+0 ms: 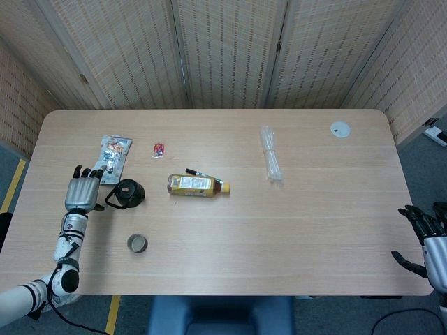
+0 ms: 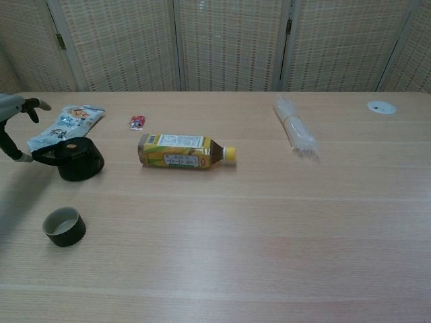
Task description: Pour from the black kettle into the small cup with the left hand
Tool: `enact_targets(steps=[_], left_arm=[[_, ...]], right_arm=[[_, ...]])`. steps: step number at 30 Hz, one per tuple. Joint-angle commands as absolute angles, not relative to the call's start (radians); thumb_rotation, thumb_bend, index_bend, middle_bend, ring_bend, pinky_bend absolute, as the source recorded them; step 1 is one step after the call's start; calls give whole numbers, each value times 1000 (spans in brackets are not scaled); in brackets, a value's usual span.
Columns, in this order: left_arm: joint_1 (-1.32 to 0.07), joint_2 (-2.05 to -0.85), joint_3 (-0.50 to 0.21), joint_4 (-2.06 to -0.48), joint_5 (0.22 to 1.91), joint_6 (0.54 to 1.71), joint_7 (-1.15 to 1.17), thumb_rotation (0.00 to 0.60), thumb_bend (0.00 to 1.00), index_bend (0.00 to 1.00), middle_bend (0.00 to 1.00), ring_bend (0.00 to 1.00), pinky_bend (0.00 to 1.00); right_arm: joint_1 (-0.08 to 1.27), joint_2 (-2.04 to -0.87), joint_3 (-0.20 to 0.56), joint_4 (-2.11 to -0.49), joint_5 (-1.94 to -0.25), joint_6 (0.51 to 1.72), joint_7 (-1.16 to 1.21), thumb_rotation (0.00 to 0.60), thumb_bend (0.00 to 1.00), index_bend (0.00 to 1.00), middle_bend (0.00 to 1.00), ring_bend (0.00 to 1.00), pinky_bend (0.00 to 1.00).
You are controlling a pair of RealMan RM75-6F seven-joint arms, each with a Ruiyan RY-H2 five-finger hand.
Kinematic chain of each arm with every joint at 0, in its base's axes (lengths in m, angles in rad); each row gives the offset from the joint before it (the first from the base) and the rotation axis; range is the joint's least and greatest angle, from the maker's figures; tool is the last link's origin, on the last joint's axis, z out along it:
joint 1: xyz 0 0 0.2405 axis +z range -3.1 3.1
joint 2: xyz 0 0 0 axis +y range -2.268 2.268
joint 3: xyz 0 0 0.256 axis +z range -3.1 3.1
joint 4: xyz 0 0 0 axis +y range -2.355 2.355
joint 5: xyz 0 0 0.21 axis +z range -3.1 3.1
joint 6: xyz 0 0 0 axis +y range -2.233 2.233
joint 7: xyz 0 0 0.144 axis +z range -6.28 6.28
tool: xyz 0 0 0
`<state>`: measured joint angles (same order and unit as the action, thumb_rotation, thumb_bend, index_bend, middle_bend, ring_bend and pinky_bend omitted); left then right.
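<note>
In the chest view the left robot hand (image 2: 15,128) is cut by the picture's left edge; only part of its back and a couple of fingers (image 2: 35,104) show, so how the rest lie cannot be told there. Whether a fingertip touches the handle of the black kettle (image 2: 79,160) just beside it is not clear in either view. The right robot hand (image 1: 427,239) is cropped by the right edge of the head view, and the chest view misses it. The print on the snack packet (image 1: 112,158) beyond the left robot hand is too small to read, as is the bottle (image 1: 193,185) label. What the small red item (image 1: 158,149) is cannot be made out. The small cup (image 2: 63,226) shows an empty, light grey inside.
</note>
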<state>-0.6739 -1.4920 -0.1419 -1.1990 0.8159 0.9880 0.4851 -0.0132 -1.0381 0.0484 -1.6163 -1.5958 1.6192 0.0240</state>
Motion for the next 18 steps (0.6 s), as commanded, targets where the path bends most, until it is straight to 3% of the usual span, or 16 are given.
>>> enact_targets(steps=[1, 8, 18], left_arm=[[-656, -1471, -144, -1212, 837, 994, 459, 600, 202, 139, 255, 157, 0], [-605, -1384, -121, -1339, 979, 1049, 361, 600, 203, 218, 263, 197, 0], [-585, -1281, -80, -1512, 1191, 1026, 194, 600, 199, 335, 319, 231, 0]], right_arm=[[-11, -1038, 49, -1617, -1597, 1616, 23, 600, 167, 186, 212, 262, 100], [-4, -1030, 53, -1620, -1602, 1615, 17, 600, 167, 191, 212, 261, 100], [-2, -1023, 52, -1633, -1607, 1616, 6, 600, 167, 196, 212, 262, 100]])
